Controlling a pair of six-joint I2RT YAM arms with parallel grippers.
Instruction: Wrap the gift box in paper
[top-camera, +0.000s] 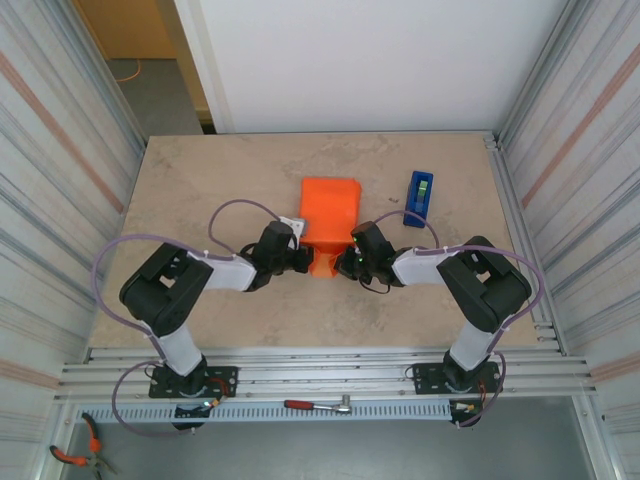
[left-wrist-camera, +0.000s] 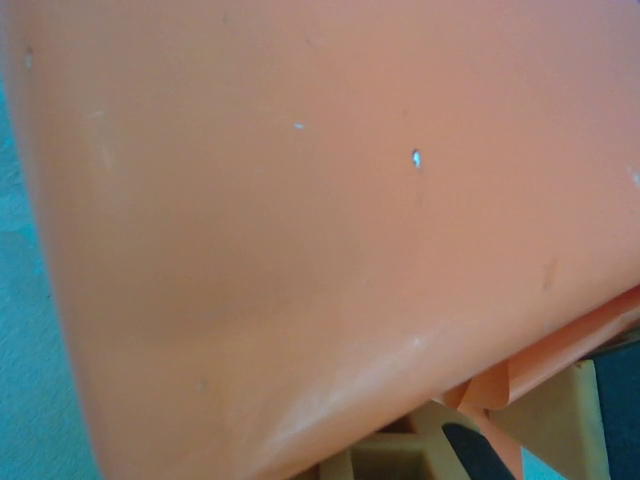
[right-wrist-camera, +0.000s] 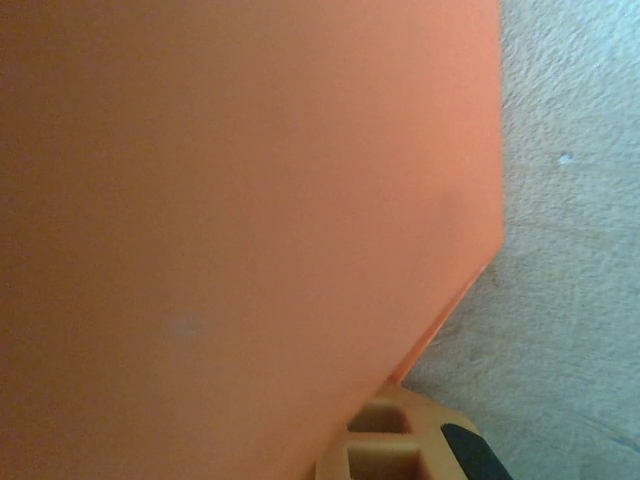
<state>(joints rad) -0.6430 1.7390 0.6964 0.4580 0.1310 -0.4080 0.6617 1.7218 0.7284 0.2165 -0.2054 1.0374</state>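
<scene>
Paper (top-camera: 330, 205), bright orange and folded into a raised squarish block, sits near the middle of the table (top-camera: 200, 180), with its near flap pulled up toward the arms. What lies under it is hidden.

The left gripper (top-camera: 305, 262) meets that flap from the left with its jaws clenched. In the left wrist view, a crumpled edge of the sheet is bunched right at its tan fingers (left-wrist-camera: 560, 420), so it seems to be pinching the paper. The right gripper (top-camera: 345, 262) presses in from the other side, jaws also closed. The sheet drapes over its fingers (right-wrist-camera: 385, 450), but I cannot tell whether it is pinched there.

A blue tape dispenser (top-camera: 420, 198) stands just right of the paper, apart from it. A red-handled wrench (top-camera: 318, 405) lies on the front rail.
</scene>
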